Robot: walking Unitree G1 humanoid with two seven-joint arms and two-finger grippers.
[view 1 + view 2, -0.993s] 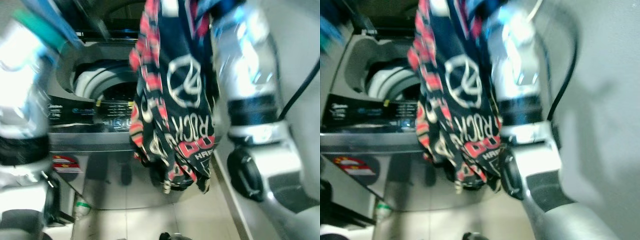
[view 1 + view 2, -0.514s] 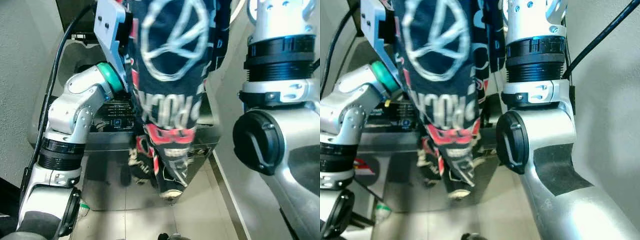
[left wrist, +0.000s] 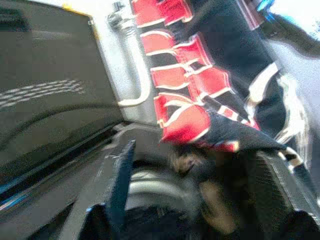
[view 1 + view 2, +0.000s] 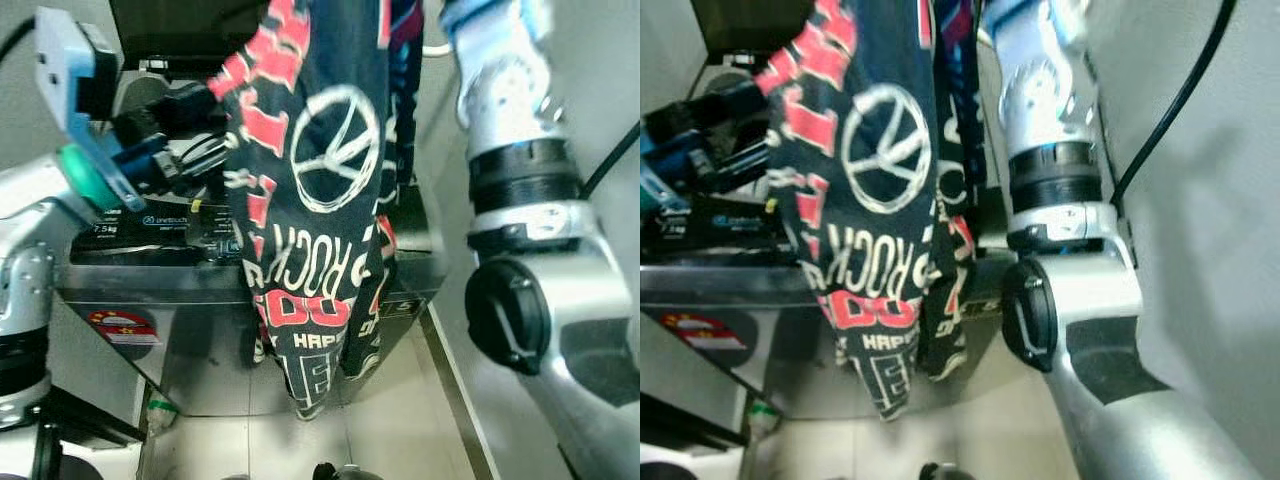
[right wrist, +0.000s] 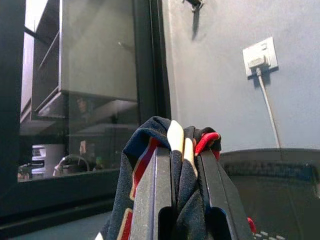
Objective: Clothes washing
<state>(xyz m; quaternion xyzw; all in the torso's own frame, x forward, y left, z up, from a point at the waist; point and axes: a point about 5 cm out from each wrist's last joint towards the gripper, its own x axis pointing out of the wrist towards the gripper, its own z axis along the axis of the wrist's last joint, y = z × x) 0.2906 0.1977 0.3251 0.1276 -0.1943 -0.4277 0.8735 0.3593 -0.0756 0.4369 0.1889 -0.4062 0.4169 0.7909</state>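
Above washer (image 4: pixel 200 270) | right claw (image 5: pixel 181 165) pinches shirt (image 4: pixel 320 200) | left claw (image 4: pixel 195 130) beside it, grip unclear

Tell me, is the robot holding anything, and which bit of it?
Yes. The right tool pinches the bunched top of a dark printed garment, which hangs down before the washing machine. The left tool reaches beside it.

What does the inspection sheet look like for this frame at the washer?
Surface: washing machine top, lid open, control panel facing robot.
Job's things: printed garment hanging in front of the machine, not in the drum.
Clutter: green-capped bottle on the floor by the machine.
End effectors: right end effector clamped on the garment's top; left end effector at its edge, over the machine.
Cables: black cable along the wall; plug in wall socket.
Surroundings: grey wall, tiled floor.
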